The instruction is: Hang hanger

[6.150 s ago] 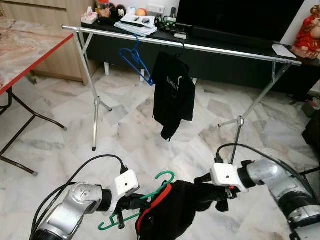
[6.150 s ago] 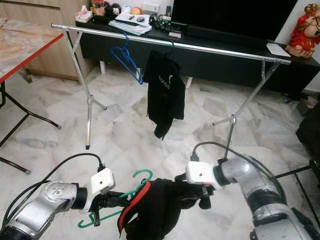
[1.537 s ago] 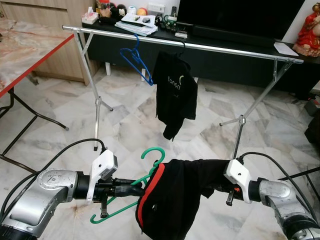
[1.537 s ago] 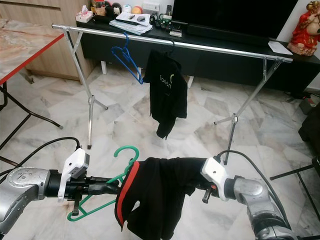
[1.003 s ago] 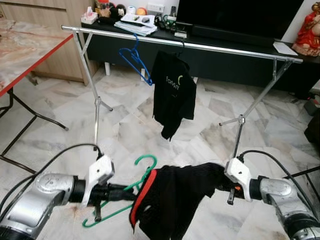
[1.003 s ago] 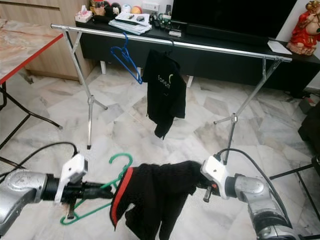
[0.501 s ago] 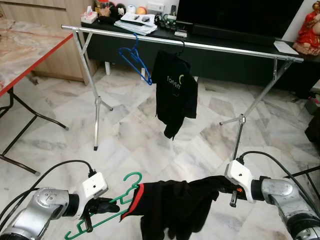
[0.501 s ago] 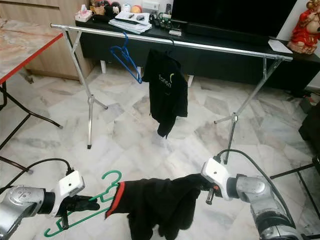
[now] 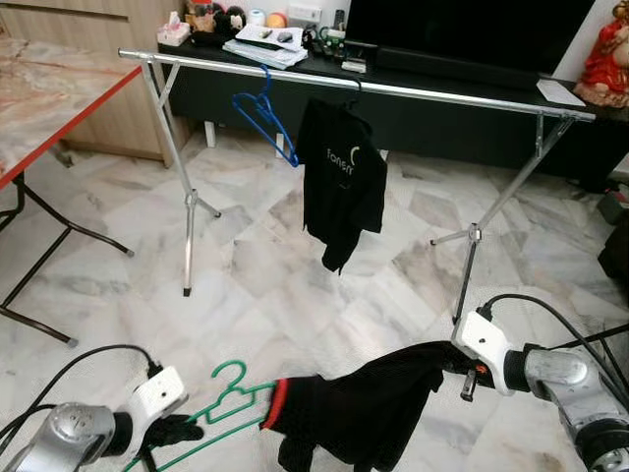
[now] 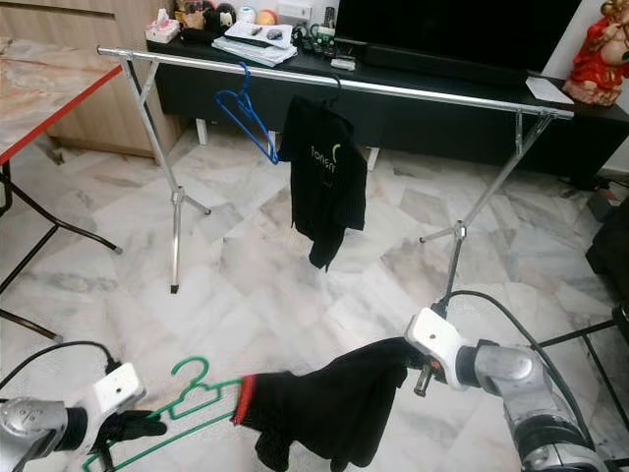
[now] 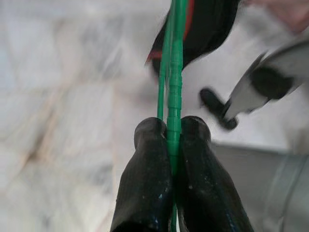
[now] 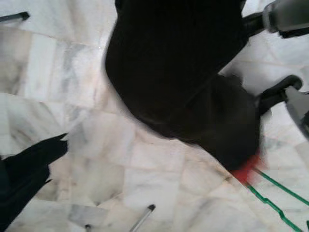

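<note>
While its two black fingers press shut on the thin bar of a green hanger, the left gripper sits at the robot's left, well above the marble floor. From that grip the hanger runs toward the middle, its hook pointing up and its far end pushed into the red-trimmed collar of a black garment. The cloth stretches across to the right gripper, which holds its other end raised; the fingers are buried in the fabric, so how far they are closed cannot be told. Between the two grippers the garment sags, its lower edge hanging well above the tiles.

Ahead lies an open run of floor up to a silver clothes rail that spans the room on splayed legs. A blue hanger hangs empty near the rail's left part, and just right of it a black shirt with pale lettering hangs from its own hook. To the right of the shirt the rail is bare as far as its right leg. A red-edged table borders the open floor on the left, and a dark TV console stands behind the rail.
</note>
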You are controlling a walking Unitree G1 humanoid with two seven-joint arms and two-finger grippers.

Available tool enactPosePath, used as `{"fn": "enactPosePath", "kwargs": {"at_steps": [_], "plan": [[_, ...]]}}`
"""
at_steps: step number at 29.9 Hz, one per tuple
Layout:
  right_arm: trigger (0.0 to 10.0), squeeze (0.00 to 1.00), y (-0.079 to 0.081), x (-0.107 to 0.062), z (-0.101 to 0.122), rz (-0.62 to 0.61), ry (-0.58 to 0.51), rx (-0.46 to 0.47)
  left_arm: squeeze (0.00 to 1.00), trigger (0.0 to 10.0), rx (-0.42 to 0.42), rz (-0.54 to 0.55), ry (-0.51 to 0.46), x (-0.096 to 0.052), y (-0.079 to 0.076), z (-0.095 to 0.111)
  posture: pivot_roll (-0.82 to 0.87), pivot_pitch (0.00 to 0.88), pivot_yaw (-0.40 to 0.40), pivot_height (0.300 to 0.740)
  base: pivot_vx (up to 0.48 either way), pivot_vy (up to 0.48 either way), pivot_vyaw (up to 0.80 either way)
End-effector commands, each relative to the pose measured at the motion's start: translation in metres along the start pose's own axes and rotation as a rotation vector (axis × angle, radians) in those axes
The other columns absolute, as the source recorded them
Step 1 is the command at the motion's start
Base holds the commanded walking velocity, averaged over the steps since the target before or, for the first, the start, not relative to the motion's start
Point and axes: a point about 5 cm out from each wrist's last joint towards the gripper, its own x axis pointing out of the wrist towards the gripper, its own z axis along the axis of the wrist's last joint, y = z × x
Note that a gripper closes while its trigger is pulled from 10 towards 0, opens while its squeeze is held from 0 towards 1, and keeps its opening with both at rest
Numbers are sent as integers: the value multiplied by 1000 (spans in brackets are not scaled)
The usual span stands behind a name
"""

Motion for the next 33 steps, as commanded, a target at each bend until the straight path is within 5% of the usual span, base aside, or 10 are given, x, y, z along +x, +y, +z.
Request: {"fn": "enactPosePath", "kwargs": {"at_steps": [1, 8, 10, 11, 14, 16, 17, 20, 24, 33], "plan": [[0, 0, -7, -8, 6, -32, -40, -9, 0, 0, 14, -18, 57, 5, -9, -14, -31, 137, -93, 740, 0, 0, 0], [0, 0, -8, -9, 8, -55, -69, -11, 0, 0, 17, 53, 135, 8, -13, -33, -30, 142, -90, 740, 0, 0, 0], [0, 0, -9, -5, 14, -106, -133, 26, 0, 1373, -12, 177, 181, 13, -10, -42, -30, 142, -90, 740, 0, 0, 0], [0, 0, -9, -1, 17, -154, -177, 48, 0, 10000, -65, 226, 182, 17, -11, -44, -33, 145, -96, 740, 0, 0, 0], [0, 0, -7, 5, 19, -241, -238, 107, 0, 10000, -127, 279, 163, 25, -15, -44, -33, 149, -101, 740, 0, 0, 0], [0, 0, -3, 14, 16, -471, -388, 358, 0, 10000, -247, 386, 163, 37, -29, -53, -39, 149, -90, 740, 0, 0, 0], [0, 0, -3, 14, 16, -471, -388, 358, 0, 10000, -247, 386, 163, 37, -29, -53, -39, 149, -90, 740, 0, 0, 0], [0, 0, 14, 26, 14, -700, -542, 648, 0, 10000, -511, 492, 132, 42, -42, -66, -70, 144, -69, 740, 0, 0, 0], [0, 0, 39, 40, -5, -900, -486, 881, 0, 10000, -569, 558, 183, 40, -49, -78, -74, 128, -57, 740, 0, 0, 0], [0, 0, 67, 40, -1, -966, -412, 719, 0, 10000, -774, 669, 160, 38, -57, -90, -74, 72, -26, 740, 0, 0, 0]]}}
